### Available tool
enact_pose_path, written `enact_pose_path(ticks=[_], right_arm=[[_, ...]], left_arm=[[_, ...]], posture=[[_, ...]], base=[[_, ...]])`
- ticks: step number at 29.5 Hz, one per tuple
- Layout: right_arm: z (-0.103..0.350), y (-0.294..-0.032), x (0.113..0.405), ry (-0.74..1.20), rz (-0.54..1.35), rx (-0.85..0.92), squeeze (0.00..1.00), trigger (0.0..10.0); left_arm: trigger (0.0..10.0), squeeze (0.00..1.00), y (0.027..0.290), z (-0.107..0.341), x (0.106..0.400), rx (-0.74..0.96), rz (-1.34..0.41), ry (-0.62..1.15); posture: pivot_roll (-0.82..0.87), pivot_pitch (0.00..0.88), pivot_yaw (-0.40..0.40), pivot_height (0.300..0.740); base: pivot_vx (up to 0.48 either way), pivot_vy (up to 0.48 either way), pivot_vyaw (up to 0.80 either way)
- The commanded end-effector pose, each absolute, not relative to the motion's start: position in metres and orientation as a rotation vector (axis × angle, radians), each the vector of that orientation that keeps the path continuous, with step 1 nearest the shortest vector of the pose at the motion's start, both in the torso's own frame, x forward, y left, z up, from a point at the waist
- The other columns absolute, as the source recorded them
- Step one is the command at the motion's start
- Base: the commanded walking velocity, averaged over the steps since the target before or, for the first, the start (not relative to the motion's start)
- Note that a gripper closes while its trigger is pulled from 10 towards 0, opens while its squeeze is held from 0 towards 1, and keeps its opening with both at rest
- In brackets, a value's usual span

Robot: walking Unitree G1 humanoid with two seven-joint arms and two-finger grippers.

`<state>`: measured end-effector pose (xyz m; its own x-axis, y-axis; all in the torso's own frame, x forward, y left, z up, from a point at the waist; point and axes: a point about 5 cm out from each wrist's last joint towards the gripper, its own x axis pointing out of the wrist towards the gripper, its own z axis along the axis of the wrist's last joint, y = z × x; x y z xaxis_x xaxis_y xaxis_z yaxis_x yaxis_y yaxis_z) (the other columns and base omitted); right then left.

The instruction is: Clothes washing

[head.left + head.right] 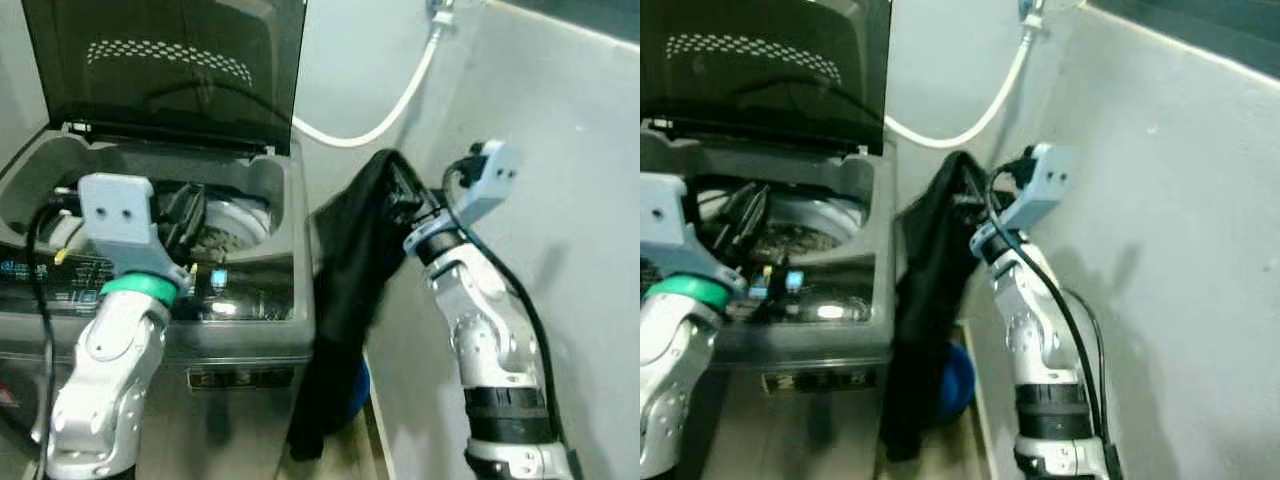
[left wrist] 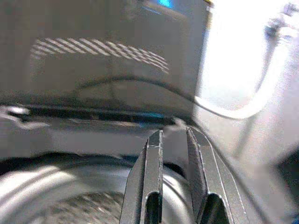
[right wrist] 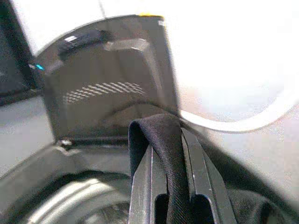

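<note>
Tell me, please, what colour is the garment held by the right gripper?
Black; the hanging cloth garment shows best in the left eye view.

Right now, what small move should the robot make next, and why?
Probably swing the right end effector leftward over the grey top-loading washing machine's open drum: it grips the black cloth garment, which hangs beside the machine, outside the tub.

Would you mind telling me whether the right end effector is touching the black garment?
Touching. In the right wrist view the black garment lies folded between the right end effector's fingers, pinched there.
</note>
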<state>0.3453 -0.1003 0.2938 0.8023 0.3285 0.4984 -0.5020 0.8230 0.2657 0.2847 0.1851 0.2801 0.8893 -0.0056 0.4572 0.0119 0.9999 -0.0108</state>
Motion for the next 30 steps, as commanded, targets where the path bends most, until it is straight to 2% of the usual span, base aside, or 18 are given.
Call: enact_pose_path(ticks=[1,6,28,30], right_arm=[[0.2989,-0.0932,0.3421,-0.472,0.487,0.391,0.00,10.0],[0.2970,-0.0939,0.3413,-0.467,0.482,0.388,0.00,10.0],[0.2946,-0.0947,0.3442,-0.458,0.462,0.399,0.00,10.0],[0.2936,-0.0950,0.3442,-0.453,0.462,0.400,0.00,10.0]], left_arm=[[10.0,0.00,0.1855,0.2784,0.2823,-0.020,-0.005,-0.474],[10.0,0.00,0.1848,0.2769,0.2829,-0.027,-0.009,-0.457],[10.0,0.00,0.1855,0.2839,0.2826,-0.026,-0.014,-0.472],[10.0,0.00,0.1841,0.2846,0.2825,-0.027,-0.018,-0.476]], posture=[[0.09,0.003,-0.093,0.740],[0.09,0.001,-0.092,0.740],[0.09,0.030,-0.091,0.740],[0.09,0.035,-0.097,0.740]], base=[[0.356,0.000,0.00],[0.320,0.000,0.00],[0.000,0.000,0.00],[0.000,0.315,0.00]])
